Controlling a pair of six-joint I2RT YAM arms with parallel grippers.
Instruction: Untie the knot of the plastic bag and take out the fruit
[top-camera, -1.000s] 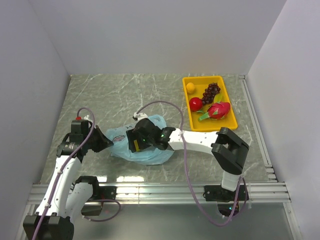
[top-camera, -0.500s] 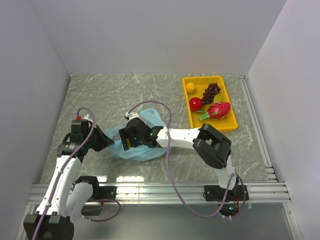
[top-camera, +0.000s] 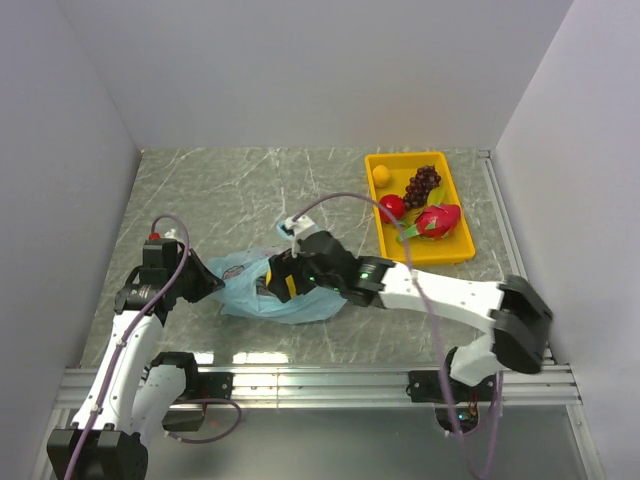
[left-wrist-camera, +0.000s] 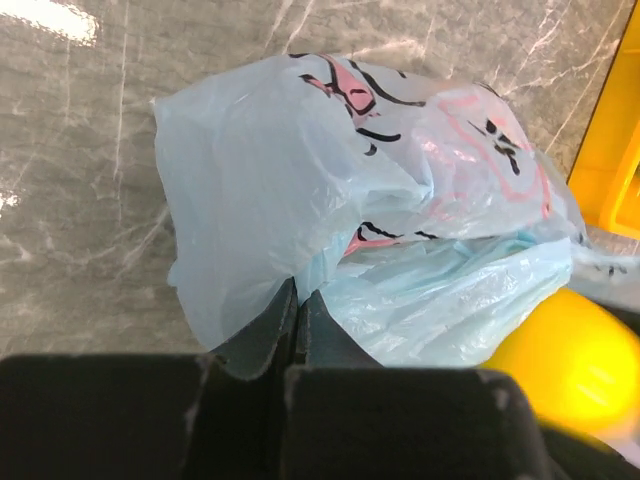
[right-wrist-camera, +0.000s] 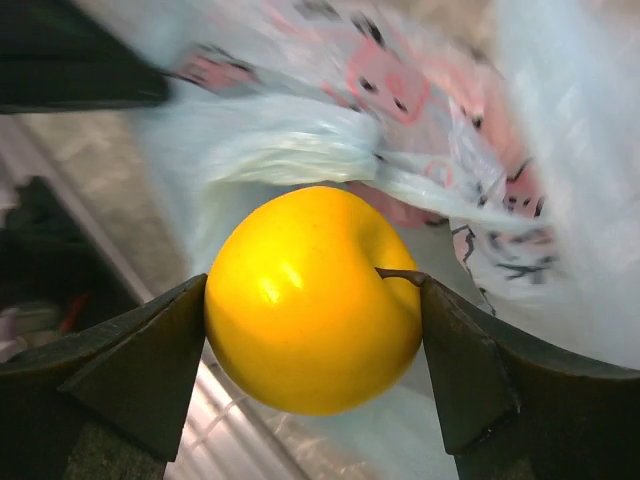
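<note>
The light blue plastic bag (top-camera: 245, 290) lies crumpled on the table, with pink and black print showing in the left wrist view (left-wrist-camera: 350, 190). My left gripper (top-camera: 207, 284) is shut on a fold at the bag's left edge (left-wrist-camera: 296, 300). My right gripper (top-camera: 283, 286) is shut on a round yellow fruit (right-wrist-camera: 300, 330) with a short stem, held at the bag's right side; the fruit also shows in the left wrist view (left-wrist-camera: 570, 365). The gripper's fingers (right-wrist-camera: 150, 350) press it from both sides. No knot shows. A red apple (top-camera: 391, 207) and a small yellow-orange fruit (top-camera: 381, 175) lie in the tray. No peach is in view.
A yellow tray (top-camera: 455, 250) stands at the back right and also holds a dark grape bunch (top-camera: 422, 184) and a pink dragon fruit (top-camera: 437, 219). Its corner shows in the left wrist view (left-wrist-camera: 615, 150). Walls close in on the left, back and right.
My right gripper went left over the bag, then came back to the right, and its elbow swung far out to the right. The left gripper kept its pinch on the bag.
</note>
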